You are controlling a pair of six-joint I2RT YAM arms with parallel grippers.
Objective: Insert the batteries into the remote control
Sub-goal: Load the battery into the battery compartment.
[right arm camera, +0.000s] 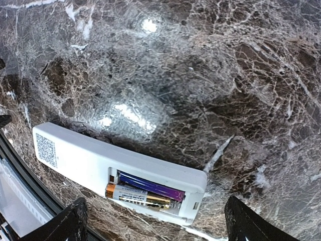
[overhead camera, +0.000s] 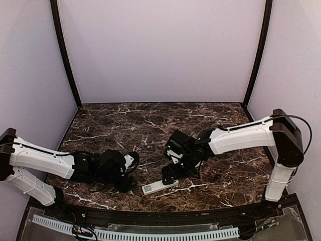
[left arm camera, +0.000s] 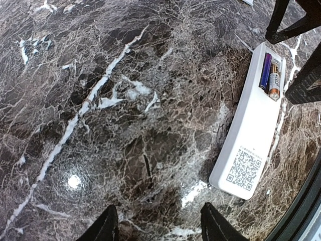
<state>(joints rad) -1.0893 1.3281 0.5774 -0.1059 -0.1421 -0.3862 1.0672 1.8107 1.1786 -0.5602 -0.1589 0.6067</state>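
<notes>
White remote control [right arm camera: 90, 163], brown white-veined table [right arm camera: 225, 75]

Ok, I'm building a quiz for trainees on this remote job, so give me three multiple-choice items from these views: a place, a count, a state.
1. Where do the batteries lie? A in the open bay of the remote; B loose beside the remote; C under the remote.
2. How many batteries show? A one; B two; C four.
3. The right gripper is: A shut on a battery; B shut on the remote; C open.
Key: 1 A, they lie side by side in the uncovered bay; 2 B, one purple, one with a gold end; 3 C, its fingers stand wide apart, holding nothing.
</notes>
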